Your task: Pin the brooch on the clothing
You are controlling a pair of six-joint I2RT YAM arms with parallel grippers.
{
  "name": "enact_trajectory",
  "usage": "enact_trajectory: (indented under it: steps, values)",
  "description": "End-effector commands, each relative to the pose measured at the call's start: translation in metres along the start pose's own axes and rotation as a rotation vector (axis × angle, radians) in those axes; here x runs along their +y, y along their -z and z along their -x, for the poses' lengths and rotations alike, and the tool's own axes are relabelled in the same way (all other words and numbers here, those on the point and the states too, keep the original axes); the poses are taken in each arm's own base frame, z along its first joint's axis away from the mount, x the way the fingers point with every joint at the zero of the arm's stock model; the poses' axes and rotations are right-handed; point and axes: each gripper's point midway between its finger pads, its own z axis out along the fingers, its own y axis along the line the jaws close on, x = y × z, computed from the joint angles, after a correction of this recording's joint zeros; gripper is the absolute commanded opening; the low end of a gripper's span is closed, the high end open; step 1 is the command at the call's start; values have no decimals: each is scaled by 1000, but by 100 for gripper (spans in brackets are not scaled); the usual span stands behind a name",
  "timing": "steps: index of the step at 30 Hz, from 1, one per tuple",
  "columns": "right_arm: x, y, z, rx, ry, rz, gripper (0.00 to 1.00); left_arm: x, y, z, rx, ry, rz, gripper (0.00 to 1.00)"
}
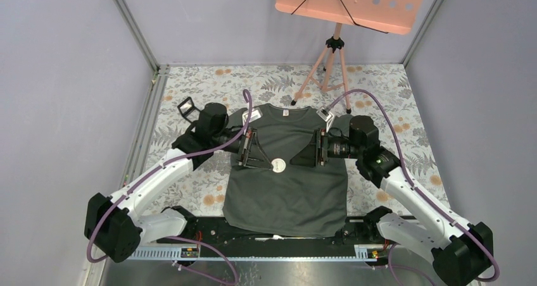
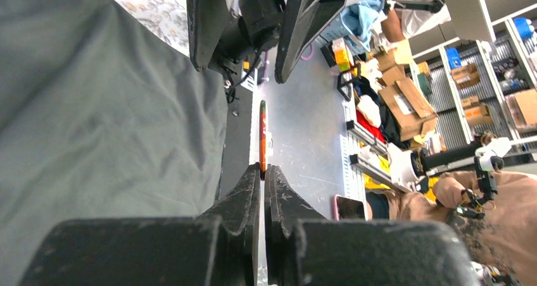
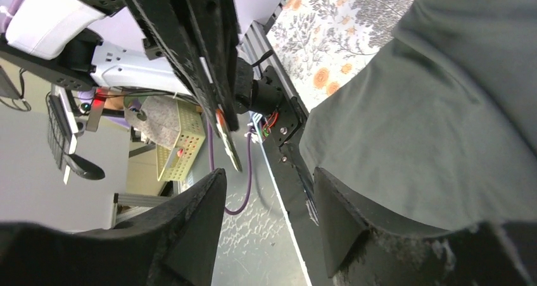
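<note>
From the overhead camera I saw the clothing (image 1: 285, 197) spread flat on the floral table (image 1: 392, 109), neck towards the far side, hem hanging over the near edge by the arm bases. Its small white label (image 1: 285, 112) showed inside the collar.

The left arm (image 1: 152, 181) reached in from its side over the shirt's chest. The left jaws were pressed together on the brooch (image 1: 277, 165), which showed as a small pale disc at their tips, over the middle of the shirt. On the left wrist camera the brooch (image 2: 263, 134) stood edge-on, a thin orange sliver nipped by its lower rim between the two black fingers (image 2: 244, 197), with the grey-green cloth (image 2: 95, 140) filling the left of that view. The brooch hung well above the cloth.

The right arm (image 1: 411, 197) came in from the opposite side, facing the left. The right jaws stood apart with nothing between them; on the right wrist camera its fingers (image 3: 190, 229) framed a clear gap, and the brooch (image 3: 227, 140) hung beyond them in the other arm's grip, apart from both.

A small black square case (image 1: 187, 109) lay on the table beside the left sleeve.
</note>
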Motion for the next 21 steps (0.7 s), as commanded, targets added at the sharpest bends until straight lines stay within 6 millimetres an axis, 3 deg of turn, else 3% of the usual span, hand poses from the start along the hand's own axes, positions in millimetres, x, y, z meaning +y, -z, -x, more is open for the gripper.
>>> enact_trajectory:
  steps: [1, 13, 21]
  values:
    - [29, -1, 3, 39, 79, 98, 58, -11, -6, -7, 55, -40, -73, 0]
    - [36, -16, -13, 142, 58, 163, 35, -10, -15, -20, 119, -15, -91, 0]
    - [39, -22, -21, 185, 41, 203, 30, -11, -16, -23, 135, -15, -95, 0]
